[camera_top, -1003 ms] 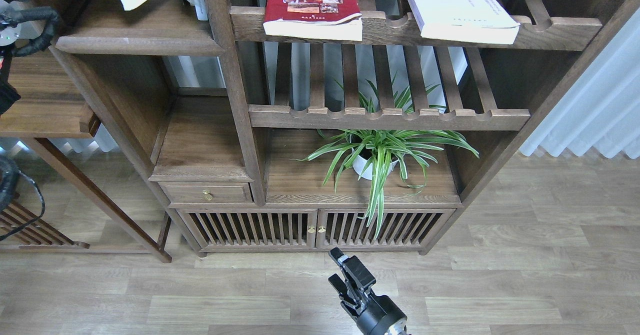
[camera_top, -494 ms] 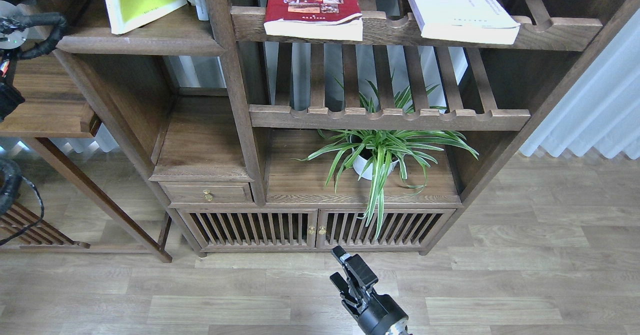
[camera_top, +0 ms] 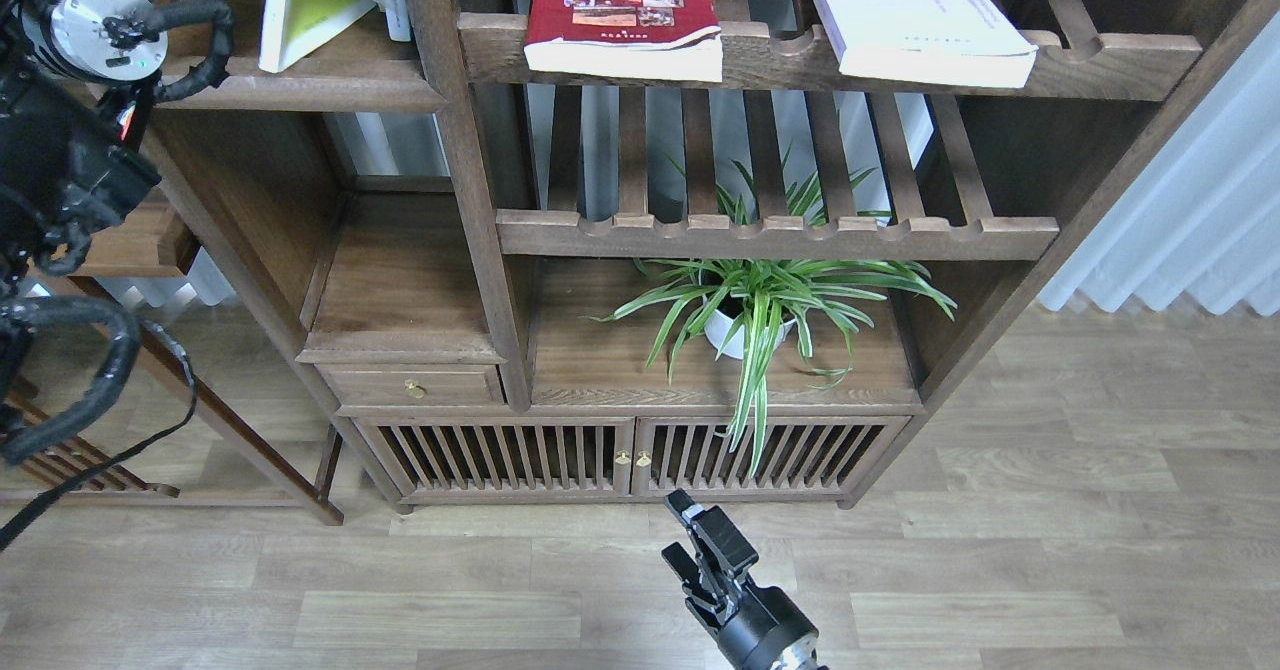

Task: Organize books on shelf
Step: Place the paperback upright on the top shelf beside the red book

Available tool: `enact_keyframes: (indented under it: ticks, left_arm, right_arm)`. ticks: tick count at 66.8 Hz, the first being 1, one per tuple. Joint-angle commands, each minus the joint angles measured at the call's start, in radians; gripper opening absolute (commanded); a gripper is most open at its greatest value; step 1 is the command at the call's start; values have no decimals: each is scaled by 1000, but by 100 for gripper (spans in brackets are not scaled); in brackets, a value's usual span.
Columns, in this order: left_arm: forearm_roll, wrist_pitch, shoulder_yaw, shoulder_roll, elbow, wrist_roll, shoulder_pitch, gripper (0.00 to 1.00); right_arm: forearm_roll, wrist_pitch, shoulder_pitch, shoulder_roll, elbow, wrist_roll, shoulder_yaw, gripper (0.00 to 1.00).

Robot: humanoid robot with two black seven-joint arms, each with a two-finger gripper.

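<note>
Landmark: potted spider plant (camera_top: pixel 760 315), bottom compartment of the bookcase.

Nearest, below the plant over the floor: right gripper (camera_top: pixel 690 540), fingers pointing up toward the cabinet doors, a gap between them, nothing in it. Parked low, probably to stay clear of the shelves.

Left of the plant, along the frame edge: left arm, black links and cables. Its far end goes out of frame at top left, so I cannot tell whether its fingers are apart or together.

Up-left of the plant: the shelf (camera_top: pixel 300 85), solid dark plank with moulded front edge. The yellow-green book (camera_top: pixel 300 0) stands on it nearly upright, tilted, long axis near vertical, white page edge facing the camera. Likely being stood up there, judging by the arm's closeness.

Straight above the plant, on the upper slatted rack: dark red book (camera_top: pixel 622 5) lies flat, cover up, long axis front to back, page edge overhanging the front rail. Up-right of the plant: lavender-white book (camera_top: pixel 915 15), also flat, long axis angled slightly leftwards going back. Both look not yet moved.
</note>
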Motion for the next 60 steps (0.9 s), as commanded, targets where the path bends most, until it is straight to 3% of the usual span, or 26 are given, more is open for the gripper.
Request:
enact_keyframes:
  ticks: [1, 12, 32, 39, 44, 60]
  left_arm:
    - [-17, 0, -32, 18, -14, 0, 23, 62]
    - [-35, 0, -38, 56, -57, 14, 72, 63]
    - [-107, 61, -53, 88, -330, 5, 287, 74]
    - [-107, 171, -115, 96, -488, 17, 379, 75]
    - [-109, 275, -164, 108, -620, 20, 460, 82]
    - [-110, 288, -211, 185, -826, 28, 634, 90]
  right_arm:
    - [0, 0, -3, 0, -2, 1, 0, 99]
    - [3, 0, -3, 0, 0, -1, 6, 99]
    - [5, 0, -1, 0, 0, -1, 21, 99]
    - [5, 0, -1, 0, 0, -1, 30, 99]
    - [5, 0, -1, 0, 0, -2, 49, 99]
    - [5, 0, 8, 0, 14, -4, 55, 99]
